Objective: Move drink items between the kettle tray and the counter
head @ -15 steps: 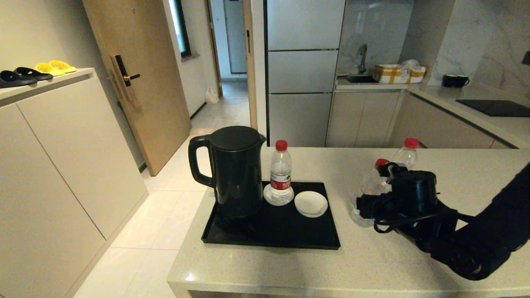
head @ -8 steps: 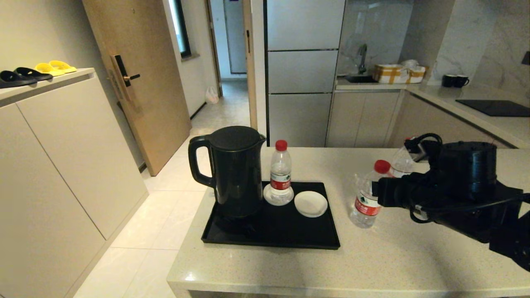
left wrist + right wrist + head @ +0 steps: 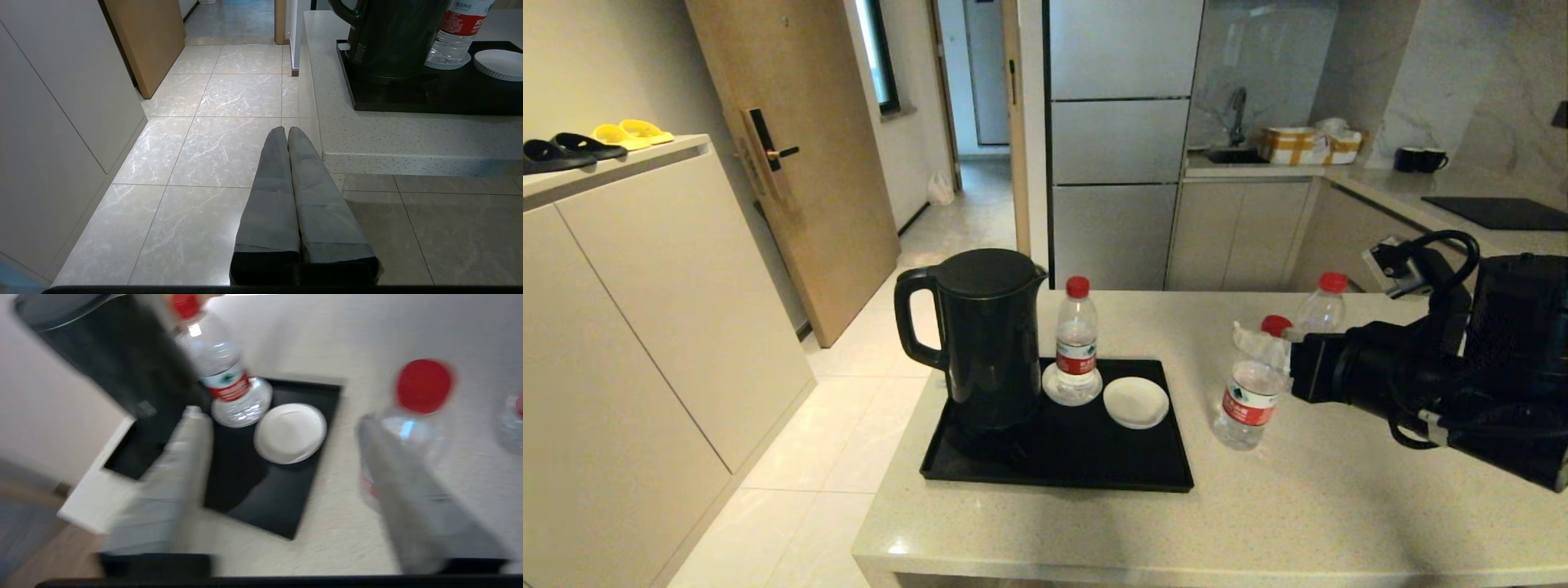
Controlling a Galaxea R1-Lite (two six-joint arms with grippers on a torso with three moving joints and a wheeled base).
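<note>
The black kettle [image 3: 984,335] stands on the left of the black kettle tray [image 3: 1054,461]. Beside it on the tray, one red-capped water bottle [image 3: 1076,343] rests on a white saucer. A second bottle [image 3: 1248,396] stands upright on the counter [image 3: 1258,514] right of the tray, and a third bottle [image 3: 1321,304] stands farther back. My right gripper [image 3: 1262,343] hovers open at the second bottle's top, on its right side; the wrist view shows its fingers [image 3: 184,465] wide apart with nothing between them and that bottle [image 3: 423,386] beyond one finger. My left gripper [image 3: 286,131] hangs shut and empty over the floor.
An empty white saucer [image 3: 1135,402] lies on the tray's right half. The counter's left edge [image 3: 327,122] drops to the tiled floor. Behind are cabinets, a sink, black mugs [image 3: 1419,158] and a cooktop panel [image 3: 1503,212].
My right gripper has lifted off the second bottle and drawn back to the right and upward. The bottle now stands free on the counter. The left arm has not moved.
</note>
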